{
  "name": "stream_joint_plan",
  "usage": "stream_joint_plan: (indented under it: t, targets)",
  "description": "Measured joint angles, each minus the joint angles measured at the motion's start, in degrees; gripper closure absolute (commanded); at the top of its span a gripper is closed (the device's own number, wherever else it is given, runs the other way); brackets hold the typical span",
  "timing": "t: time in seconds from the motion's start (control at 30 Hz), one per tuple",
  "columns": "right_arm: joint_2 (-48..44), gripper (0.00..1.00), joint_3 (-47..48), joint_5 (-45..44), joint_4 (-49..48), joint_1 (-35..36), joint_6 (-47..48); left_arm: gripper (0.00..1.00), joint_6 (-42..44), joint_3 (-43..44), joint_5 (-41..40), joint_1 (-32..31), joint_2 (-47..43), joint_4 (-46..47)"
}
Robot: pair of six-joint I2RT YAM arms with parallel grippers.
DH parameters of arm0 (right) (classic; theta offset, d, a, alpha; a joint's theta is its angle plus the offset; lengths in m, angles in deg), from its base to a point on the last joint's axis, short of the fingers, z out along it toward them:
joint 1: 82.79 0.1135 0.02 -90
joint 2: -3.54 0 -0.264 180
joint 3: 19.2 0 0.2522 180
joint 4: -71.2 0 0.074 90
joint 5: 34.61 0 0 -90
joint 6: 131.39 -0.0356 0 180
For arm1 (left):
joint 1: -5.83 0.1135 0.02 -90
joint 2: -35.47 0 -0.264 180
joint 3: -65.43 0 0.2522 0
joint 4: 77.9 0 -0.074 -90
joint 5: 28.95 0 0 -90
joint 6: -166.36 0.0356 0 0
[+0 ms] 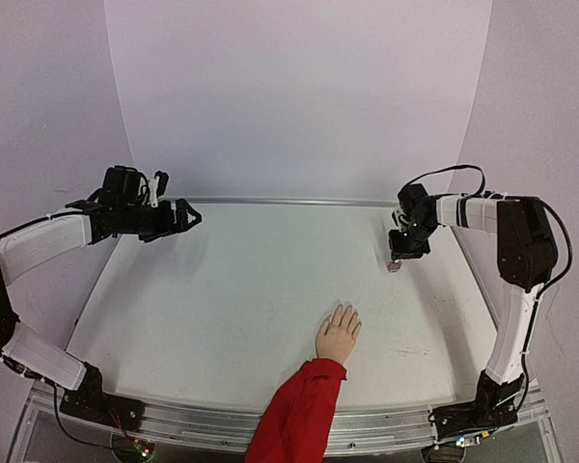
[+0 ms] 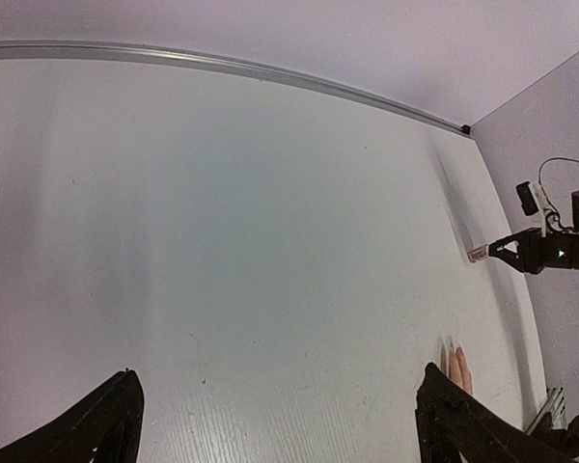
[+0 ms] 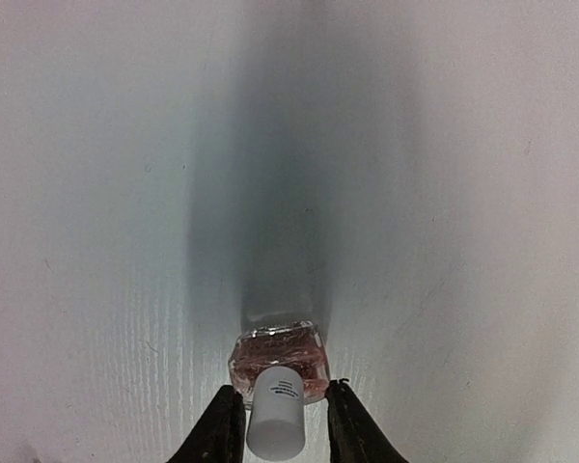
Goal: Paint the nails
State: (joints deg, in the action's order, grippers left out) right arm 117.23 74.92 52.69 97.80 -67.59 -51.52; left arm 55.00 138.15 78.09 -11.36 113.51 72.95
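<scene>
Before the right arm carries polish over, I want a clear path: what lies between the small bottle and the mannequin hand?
Only bare table between bottle and mannequin hand, per the top view.

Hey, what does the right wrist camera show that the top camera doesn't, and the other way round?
Right wrist only: the white cap with its small label, and the jaws against the glass on both sides. Top only: the mannequin hand, its red sleeve, and the left arm with open jaws. Both: the pinkish bottle on the white table.
</scene>
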Motion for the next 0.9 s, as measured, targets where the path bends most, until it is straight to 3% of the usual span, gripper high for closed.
stream_joint_plan:
  t: [0.37, 0.63, 0.9]
  targets:
    - [0.63, 1.0, 0.31, 0.09, -1.22, 0.0, -0.24, 0.0, 0.04, 2.82, 1.9, -2.75, 3.96, -0.72]
    - [0.09, 1.0, 0.46, 3.21, -1.18, 0.87, -0.46, 0.01, 1.4, 6.8, 2.16, -7.93, 8.76, -0.55]
    - [-9.99, 1.0, -1.36, 17.07, -1.64, 2.86, -4.33, 0.01, 7.19, 13.42, 1.09, -18.69, 14.56, 1.05]
